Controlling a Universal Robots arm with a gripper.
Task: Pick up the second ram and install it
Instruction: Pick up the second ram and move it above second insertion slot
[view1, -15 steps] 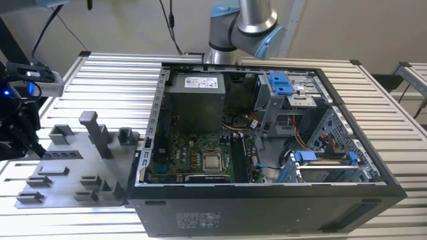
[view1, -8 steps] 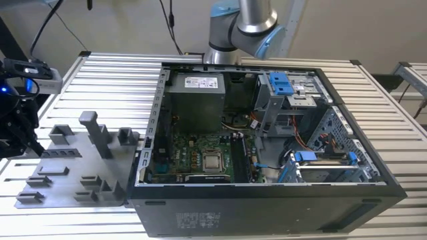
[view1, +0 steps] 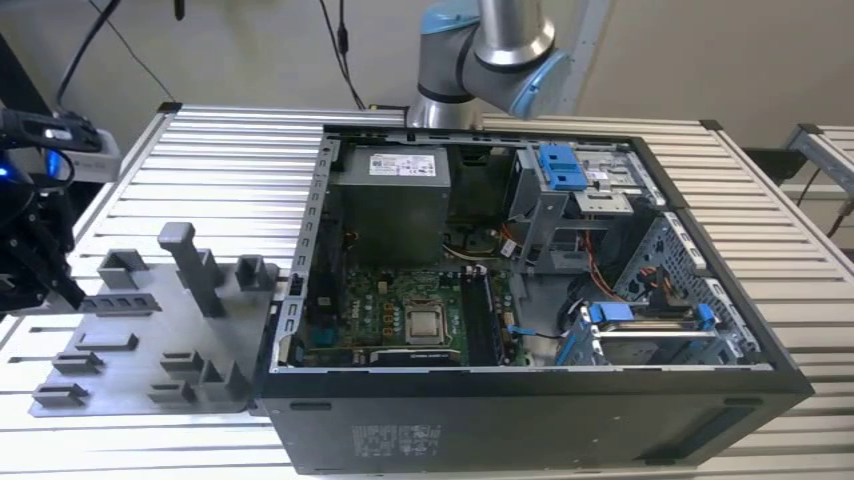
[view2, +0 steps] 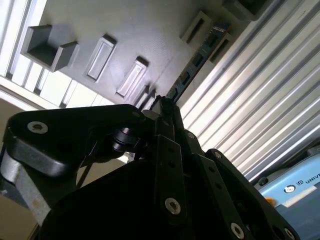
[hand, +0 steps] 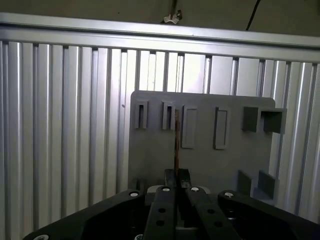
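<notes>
The gripper (hand: 177, 174) is closed tight on the second ram (view2: 196, 62), a long, thin, dark board with black chips. It sticks straight out from the fingertips. Beyond it lies a grey holder plate (hand: 155, 150) on the ribbed counter (hand: 65, 125).

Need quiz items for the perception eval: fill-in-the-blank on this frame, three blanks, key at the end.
1. The jaws of the gripper are ____ on the second ram.
2. The fixture plate lies on the exterior view's ____ of the computer case.
3. The fixture plate is ____ in colour.
Missing words: shut; left; grey.
</notes>
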